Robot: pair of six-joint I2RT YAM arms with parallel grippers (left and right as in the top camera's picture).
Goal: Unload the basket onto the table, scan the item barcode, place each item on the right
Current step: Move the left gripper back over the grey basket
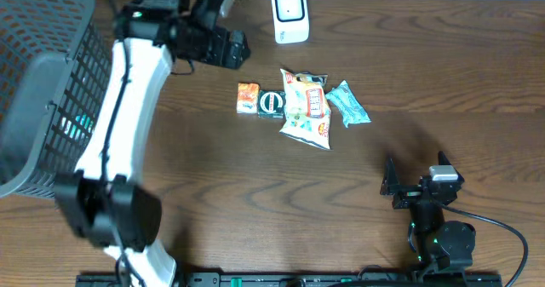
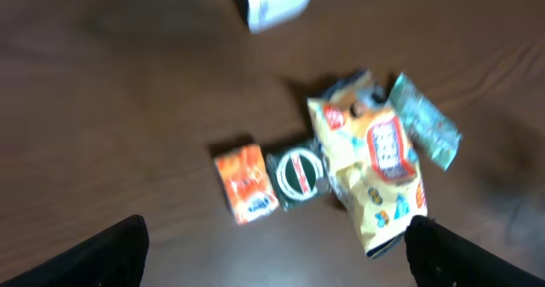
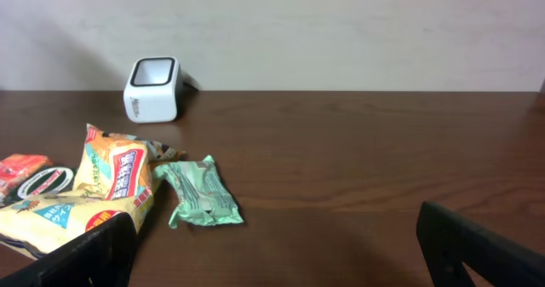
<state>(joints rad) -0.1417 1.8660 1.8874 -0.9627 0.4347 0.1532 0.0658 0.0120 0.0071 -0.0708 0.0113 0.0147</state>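
Left jaws were wide apart and empty, right jaws wide apart too, yellow snack bag (image 1: 306, 108) lay mid-surface, touching a green packet (image 1: 347, 102), white scanner (image 1: 290, 14) stood near.

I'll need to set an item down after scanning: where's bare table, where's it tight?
Free: right of the green packet; the wide strip between the snack bag and the right gripper. Crowded: orange box, dark pack, snack bag and packet huddle together near the scanner.
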